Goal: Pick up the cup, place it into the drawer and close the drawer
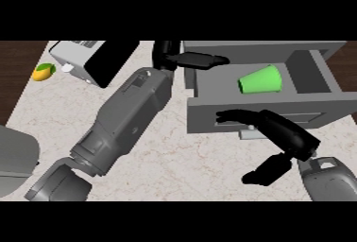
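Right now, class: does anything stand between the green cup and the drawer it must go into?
Nothing does: the green cup already lies on its side inside the open drawer. The right hand is at the drawer's front, and the left hand at its back left corner.

My forearms are blocky grey shells with panel seams; each robot hand, left (182,58) and right (282,132), is matt black.

- Counter (63,118): pale, speckled stone look with faint reddish veins, smooth.
- Drawer (209,116): flat matt grey all over, like painted metal.
- Cup (261,80): bright green, plain and smooth, plastic-looking.
- Left forearm (129,120): grey hard shell, dull sheen.
- Both hands, left hand (195,60) and right hand (279,130): black, matt.
- Strip of dark wood grain (17,71) at the counter's edge.
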`<control>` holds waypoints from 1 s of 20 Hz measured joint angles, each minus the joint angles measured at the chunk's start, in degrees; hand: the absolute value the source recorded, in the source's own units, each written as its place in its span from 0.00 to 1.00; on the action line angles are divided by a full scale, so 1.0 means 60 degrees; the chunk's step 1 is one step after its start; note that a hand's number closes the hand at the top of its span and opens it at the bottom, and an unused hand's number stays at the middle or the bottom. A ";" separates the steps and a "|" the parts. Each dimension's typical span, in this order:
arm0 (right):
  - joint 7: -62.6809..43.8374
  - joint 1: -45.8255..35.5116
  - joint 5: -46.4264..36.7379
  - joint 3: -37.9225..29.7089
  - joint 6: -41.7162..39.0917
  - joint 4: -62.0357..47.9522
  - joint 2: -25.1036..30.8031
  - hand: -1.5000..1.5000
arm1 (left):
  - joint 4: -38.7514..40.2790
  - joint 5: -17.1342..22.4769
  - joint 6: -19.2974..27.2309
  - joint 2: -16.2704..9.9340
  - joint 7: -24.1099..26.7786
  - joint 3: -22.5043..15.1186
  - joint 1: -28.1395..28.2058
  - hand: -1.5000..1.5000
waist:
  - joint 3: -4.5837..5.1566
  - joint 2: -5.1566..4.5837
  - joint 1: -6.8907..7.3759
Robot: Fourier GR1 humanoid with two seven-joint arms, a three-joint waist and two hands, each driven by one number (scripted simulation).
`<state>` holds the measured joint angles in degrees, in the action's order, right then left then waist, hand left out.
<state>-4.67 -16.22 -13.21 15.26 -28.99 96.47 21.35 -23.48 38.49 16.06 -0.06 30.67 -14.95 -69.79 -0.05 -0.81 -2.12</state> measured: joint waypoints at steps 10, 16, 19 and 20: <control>0.2037 -0.1331 -0.2556 0.0753 0.1557 -0.5287 -0.0641 1.00 | -0.1032 0.0068 -0.0625 -0.0392 0.0181 0.0158 0.1232 0.00 | -0.0010 0.0042 0.0885; 0.3450 -0.2944 -0.2781 -0.0057 0.2483 -0.8116 -0.0846 1.00 | -0.1761 0.0119 -0.1149 -0.0949 -0.0032 0.0156 0.1995 0.00 | 0.0001 0.0022 0.1280; 0.3930 -0.3738 -0.2678 -0.0613 0.2887 -0.9232 -0.0824 1.00 | -0.2091 0.0154 -0.1352 -0.1178 -0.0119 0.0159 0.2333 0.00 | -0.0020 -0.0037 0.1421; 0.4036 -0.4055 -0.2612 -0.0813 0.2954 -0.9540 -0.0783 1.00 | -0.2181 0.0167 -0.1433 -0.1270 -0.0148 0.0168 0.2415 0.00 | -0.0023 -0.0058 0.1464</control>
<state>19.55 -40.56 -28.88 10.39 -11.27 39.23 16.65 -36.56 39.49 7.47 -7.67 29.78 -13.94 -55.30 -0.19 -1.15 6.66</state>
